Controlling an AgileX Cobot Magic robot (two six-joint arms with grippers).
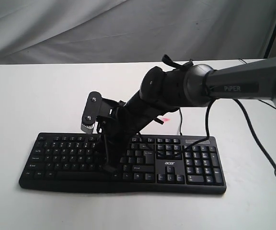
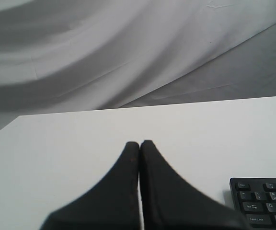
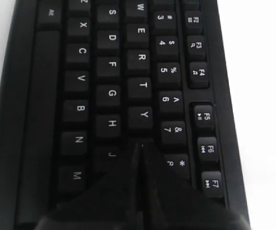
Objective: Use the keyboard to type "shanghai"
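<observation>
**Black plastic under pinched tips**

Black on black up close: my right claw [image 3: 139,146] is pinched fully closed and carries nothing. Its joined tips hang over the letter rows just past the J key [image 3: 111,154], with the H key [image 3: 111,123] one step further along. I cannot tell whether the tips are pressing or only hovering.

Beneath them the keyboard [image 1: 190,165] lies flat on the white table [image 1: 32,96], near the front edge. I judge it a stiff, light plastic slab with sprung caps that give under a gentle, straight push. A hard or slanted jab would likely skid it across the smooth top. It needs no grasping, only the closed tips set squarely on one key top at a time. If it had to be shifted, I would take it by its long front edge.

Its long axis runs side to side in the exterior view. The space bar row is nearest the camera, the function row is away, and the number pad is at the right end.

My left claw [image 2: 139,143] is also closed and empty. It hangs above bare table, well apart from the keyboard's corner. Beyond everything hangs the grey backdrop cloth [image 1: 80,28].
</observation>
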